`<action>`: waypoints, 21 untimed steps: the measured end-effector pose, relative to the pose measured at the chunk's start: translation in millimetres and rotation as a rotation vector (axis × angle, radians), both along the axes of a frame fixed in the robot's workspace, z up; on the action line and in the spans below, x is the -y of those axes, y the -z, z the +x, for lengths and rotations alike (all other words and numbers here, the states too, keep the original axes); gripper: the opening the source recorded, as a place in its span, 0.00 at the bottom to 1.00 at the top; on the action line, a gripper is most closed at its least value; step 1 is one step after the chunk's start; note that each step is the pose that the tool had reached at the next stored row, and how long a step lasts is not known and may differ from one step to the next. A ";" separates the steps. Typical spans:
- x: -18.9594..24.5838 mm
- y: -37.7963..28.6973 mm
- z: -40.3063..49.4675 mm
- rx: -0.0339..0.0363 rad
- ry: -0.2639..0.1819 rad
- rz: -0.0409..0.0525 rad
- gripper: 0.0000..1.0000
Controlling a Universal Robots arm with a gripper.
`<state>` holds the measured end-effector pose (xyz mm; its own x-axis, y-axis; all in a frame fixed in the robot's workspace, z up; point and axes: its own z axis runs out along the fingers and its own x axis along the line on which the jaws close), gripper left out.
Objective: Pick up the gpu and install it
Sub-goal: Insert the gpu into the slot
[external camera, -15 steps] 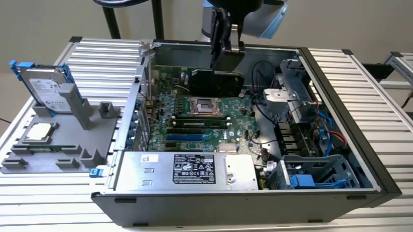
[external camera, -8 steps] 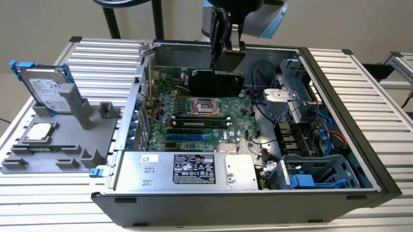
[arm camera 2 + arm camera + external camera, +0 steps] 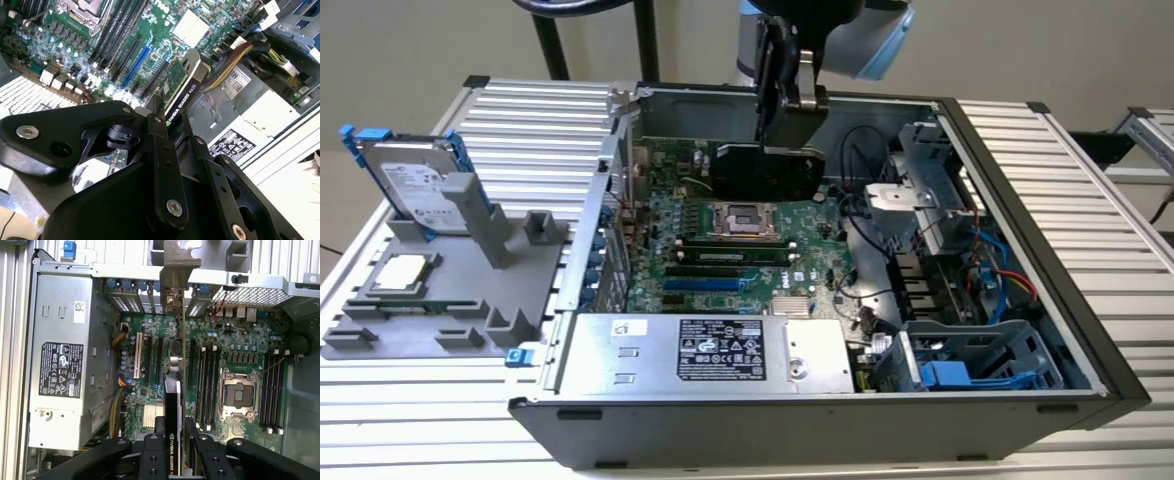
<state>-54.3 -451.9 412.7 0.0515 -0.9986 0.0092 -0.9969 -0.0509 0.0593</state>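
- Second wrist view first: the gripper (image 3: 172,125) has its two black fingers (image 3: 165,150) closed down tight on the gpu (image 3: 181,87), pinching the thin card from both faces near one end.
- First wrist view shows the same grab. The gripper (image 3: 172,442) clamps the gpu (image 3: 172,400) edge-on, with the card's silver bracket (image 3: 177,262) at the far end, up by the case's rear slot openings.
- From the exterior view, the gripper (image 3: 790,105) comes down from above and the gpu (image 3: 767,170) hangs upright under it, black shroud facing the camera. It's above the open case (image 3: 1014,210), raised over the expansion slots.
- Under the card in the first wrist view are the expansion slots (image 3: 161,357); the card runs along them, but it isn't touching any.
- CPU socket (image 3: 744,218) sits beyond the card, farther from the exterior camera, metal frame empty-looking.
- Power supply (image 3: 720,350) fills the near end of the case.
- Off to the exterior view's left, right next to the case, a gray holder (image 3: 454,310) sits on the ribbed metal table (image 3: 520,110). It carries a silver hard drive (image 3: 414,180) with blue clips standing up, plus a small square processor chip (image 3: 403,272) lying flat.
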 end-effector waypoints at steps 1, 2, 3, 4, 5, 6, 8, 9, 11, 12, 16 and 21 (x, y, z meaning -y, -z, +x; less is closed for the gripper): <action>0.0 0.0 0.0 0.0000 -0.001 0.0000 0.00; 0.0 0.0 0.0 0.0000 -0.001 0.0000 0.00; 0.0 0.0 0.0 0.0000 -0.002 0.0000 0.00; 0.0 0.0 0.0 0.0000 -0.003 0.0000 0.00; 0.0 0.0 0.0 0.0001 -0.004 0.0000 0.00; 0.0 0.1 0.0 0.0001 -0.005 0.0000 0.00; 0.0 0.1 0.0 0.0004 -0.008 0.0001 0.00; 0.0 0.1 0.0 0.0004 -0.010 0.0000 0.00; 0.0 0.1 0.0 0.0005 -0.014 0.0000 0.00; 0.0 0.1 0.0 0.0006 -0.017 0.0000 0.00; 0.0 0.1 0.0 0.0007 -0.035 0.0000 0.00; 0.0 0.1 0.0 0.0007 -0.056 0.0000 0.00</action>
<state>-54.3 -452.0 412.6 0.1072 -0.9942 0.0092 -0.9926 -0.1065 0.0586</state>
